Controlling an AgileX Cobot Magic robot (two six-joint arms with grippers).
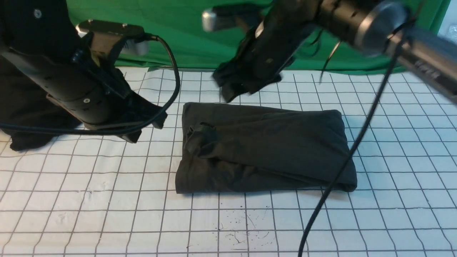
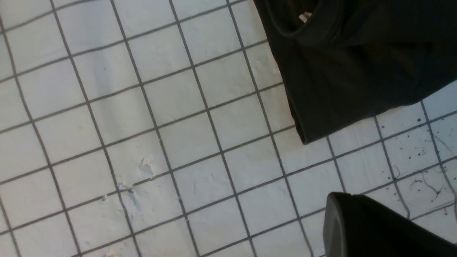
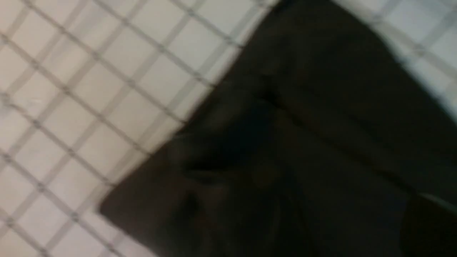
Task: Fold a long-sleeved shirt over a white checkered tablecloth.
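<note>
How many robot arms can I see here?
2. The left arm hangs over the white checkered tablecloth on the left. The right arm reaches in from the upper right, above the folded long-sleeved shirt. None seems hidden.

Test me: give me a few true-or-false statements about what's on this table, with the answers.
1. The long-sleeved shirt lies folded into a rectangle on the white checkered tablecloth. True.
2. The cloth hanging behind the table is red. False: the backdrop is green.
3. The left gripper is clamping the shirt. False: it is shut beside the shirt, apart from it.
4. The shirt's neckline shows at the end nearer the left arm. True.
5. Small dark specks mark the tablecloth on the near side of the shirt. True.
</note>
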